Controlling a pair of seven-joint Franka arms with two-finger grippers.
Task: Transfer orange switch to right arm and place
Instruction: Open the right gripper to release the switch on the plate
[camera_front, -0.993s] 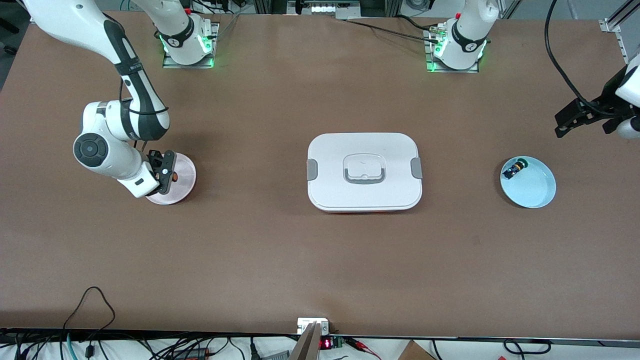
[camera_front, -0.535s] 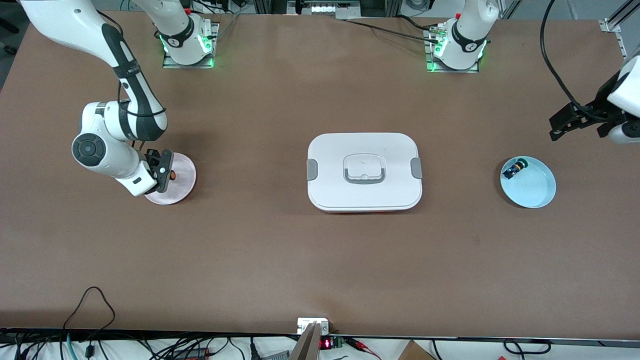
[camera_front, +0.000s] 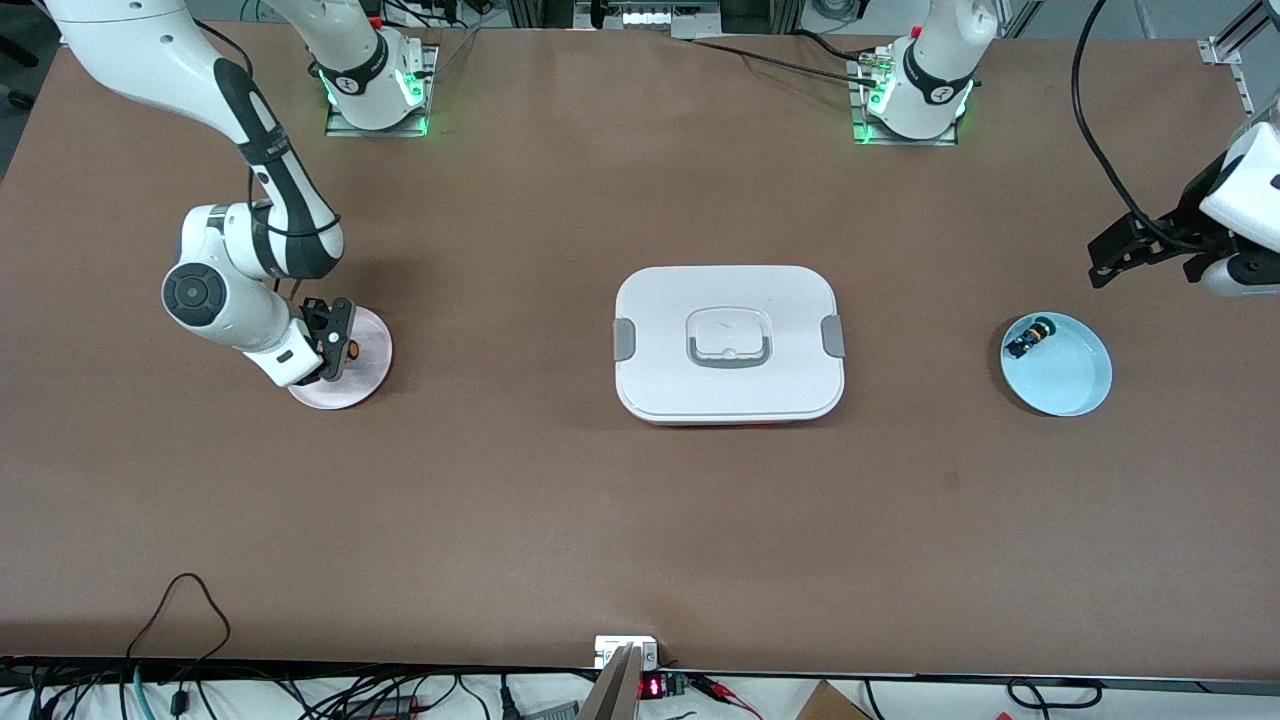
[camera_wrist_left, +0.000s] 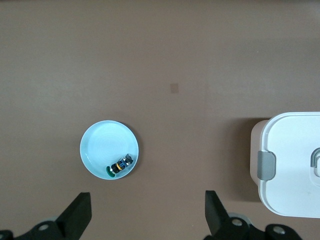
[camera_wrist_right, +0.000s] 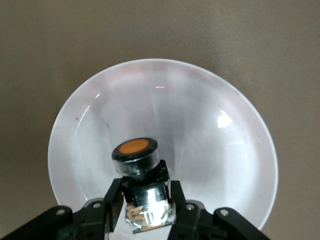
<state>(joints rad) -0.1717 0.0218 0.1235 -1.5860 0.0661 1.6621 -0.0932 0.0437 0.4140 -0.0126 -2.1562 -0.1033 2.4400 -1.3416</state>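
- front view: right arm (camera_front: 215, 130) bent down from its base at the top, elbow folded, wrist low over the pink plate (camera_front: 365, 375) toward its own end of the worktop (camera_front: 640, 530).
- right claw (camera_front: 338, 343) just above the plate, clenched on the orange switch (camera_front: 352, 350).
- left arm (camera_front: 1240, 200) drawn out to the worktop's edge at its own end, waiting, only wrist and claw showing.
- left claw (camera_front: 1135, 248) in the air, released, fingers spread wide, over bare worktop near the light blue bowl (camera_front: 1075, 395).
- left wrist view: two black fingertips (camera_wrist_left: 80, 215) well apart, with nothing between them; blue bowl (camera_wrist_left: 97, 150) lying below, clear of both.
- blue-and-black part with green cap (camera_front: 1030, 338) resting inside the blue bowl, against the rim on the side toward the bases; same part (camera_wrist_left: 119, 165) seen in the left wrist view.
- white lidded box (camera_front: 728, 345) with grey latches and recessed handle in the middle of the worktop, between plate and bowl, well apart from each; a corner of it (camera_wrist_left: 292, 165) caught by the left wrist view.
- nothing standing between either claw and the dish under it.
- right wrist view: orange switch (camera_wrist_right: 136, 159) pinched by its lower body between the two black fingers (camera_wrist_right: 112, 197), orange cap pointing away from the claw, over the inside of the pink plate (camera_wrist_right: 215, 150).
- cannot tell whether the switch touches the plate's surface or hangs just off it.
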